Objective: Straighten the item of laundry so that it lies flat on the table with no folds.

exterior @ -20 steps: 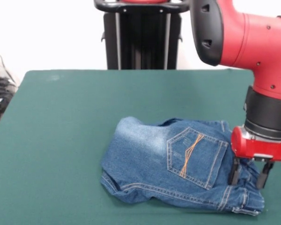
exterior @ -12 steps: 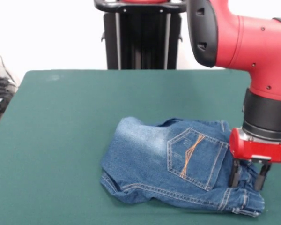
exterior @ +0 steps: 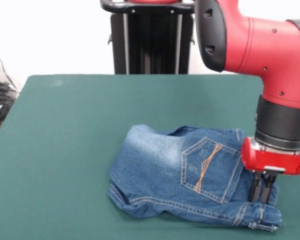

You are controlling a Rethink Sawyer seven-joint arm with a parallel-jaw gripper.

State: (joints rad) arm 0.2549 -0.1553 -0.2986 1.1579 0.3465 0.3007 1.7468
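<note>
A: How is the counter [exterior: 65, 130] seen at this moment?

B: A wide dark green surface is seen, and it fills most of the frame. Only one item is carried by it, so much free room is left for spreading.

A: And the arm?

B: The red and black arm [exterior: 270, 55] is brought down from the upper right of the frame. The last segment is held at a slight tilt, so that the gripper [exterior: 261, 192] is pointed down at a slant at the lower right.

A: Where is the item of laundry?

B: The jeans [exterior: 190, 172] are found at the lower centre and lower right of the frame. They are folded over themselves into a compact bundle. One back pocket [exterior: 210, 167] with orange stitching is turned upward.

A: Why is the gripper placed at that edge?

B: It is judged that the waistband end is chosen because a folded layer can be pulled outward from there.

A: And the fingers [exterior: 255, 189]?

B: They are drawn close together, and it seems that denim at the right edge of the bundle is pinched between them.
</note>
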